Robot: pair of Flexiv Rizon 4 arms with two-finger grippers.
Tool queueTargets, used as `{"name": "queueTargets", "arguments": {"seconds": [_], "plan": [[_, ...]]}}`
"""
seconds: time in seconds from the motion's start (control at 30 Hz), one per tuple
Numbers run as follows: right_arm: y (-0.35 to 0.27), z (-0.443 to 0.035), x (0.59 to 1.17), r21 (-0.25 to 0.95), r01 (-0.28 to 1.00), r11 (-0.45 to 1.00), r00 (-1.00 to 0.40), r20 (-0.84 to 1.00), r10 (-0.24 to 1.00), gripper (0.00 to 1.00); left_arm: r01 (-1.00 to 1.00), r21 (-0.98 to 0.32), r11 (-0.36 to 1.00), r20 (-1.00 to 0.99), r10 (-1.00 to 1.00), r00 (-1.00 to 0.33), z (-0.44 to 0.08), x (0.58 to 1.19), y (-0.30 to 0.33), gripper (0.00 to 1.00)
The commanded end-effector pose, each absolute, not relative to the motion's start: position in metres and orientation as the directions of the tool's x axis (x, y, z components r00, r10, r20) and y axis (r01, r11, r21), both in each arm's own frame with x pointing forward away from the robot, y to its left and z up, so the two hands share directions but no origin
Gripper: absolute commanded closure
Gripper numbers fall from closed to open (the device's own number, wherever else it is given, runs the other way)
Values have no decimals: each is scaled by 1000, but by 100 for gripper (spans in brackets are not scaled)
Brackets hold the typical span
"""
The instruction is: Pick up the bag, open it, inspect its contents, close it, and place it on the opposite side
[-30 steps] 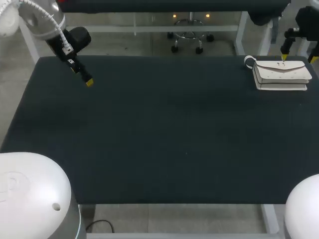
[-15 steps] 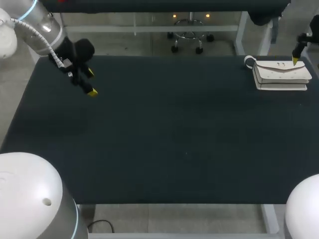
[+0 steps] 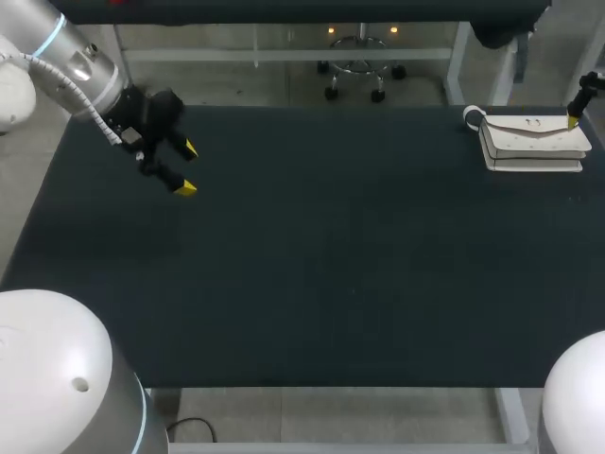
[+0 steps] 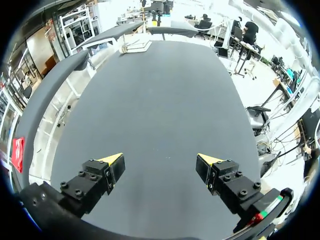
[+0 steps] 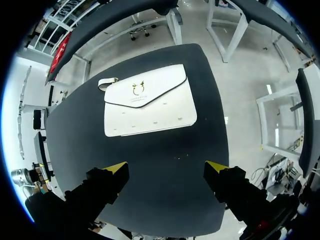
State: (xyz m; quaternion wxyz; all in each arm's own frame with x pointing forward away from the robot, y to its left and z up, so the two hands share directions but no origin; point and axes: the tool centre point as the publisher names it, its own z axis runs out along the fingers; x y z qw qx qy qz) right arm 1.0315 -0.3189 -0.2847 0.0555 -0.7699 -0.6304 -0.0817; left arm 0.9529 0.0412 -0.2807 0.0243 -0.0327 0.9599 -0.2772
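While the right gripper [image 5: 167, 172] hangs near the white flap bag [image 5: 150, 100], fingers apart, it should centre over the bag before descending.

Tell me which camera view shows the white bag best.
The right wrist view: the bag lies flat, flap and clasp plain, ahead of the open right claw. The head view shows the bag small at the far right; the left wrist view, tiny and far off.

A wide counter [image 3: 312, 246] with a dark, matte top lies under even, soft light. A pale leg [image 3: 511, 416] shows beneath its near right edge.
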Motion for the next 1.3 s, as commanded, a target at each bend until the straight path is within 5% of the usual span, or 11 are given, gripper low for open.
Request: {"name": "queueTargets", "arguments": {"seconds": [0.03,1.23,1.27,1.3], "plan": [[-326,-292,1038,11,978,-208,201,208,957,0,-35,-544,838,-16,-52,-999,-291,961,31,0],[-358,-334,1090,12,975,-221,212,231,949,0,69,-548,834,-44,53,-998,-323,969,-7,0],[-357,-335,1091,12,975,-220,211,232,949,10,69,-548,834,-44,53,-998,-323,969,-7,0],[-356,-335,1091,12,976,-217,208,233,950,35,69,-548,834,-44,53,-998,-323,969,-7,0]]}}
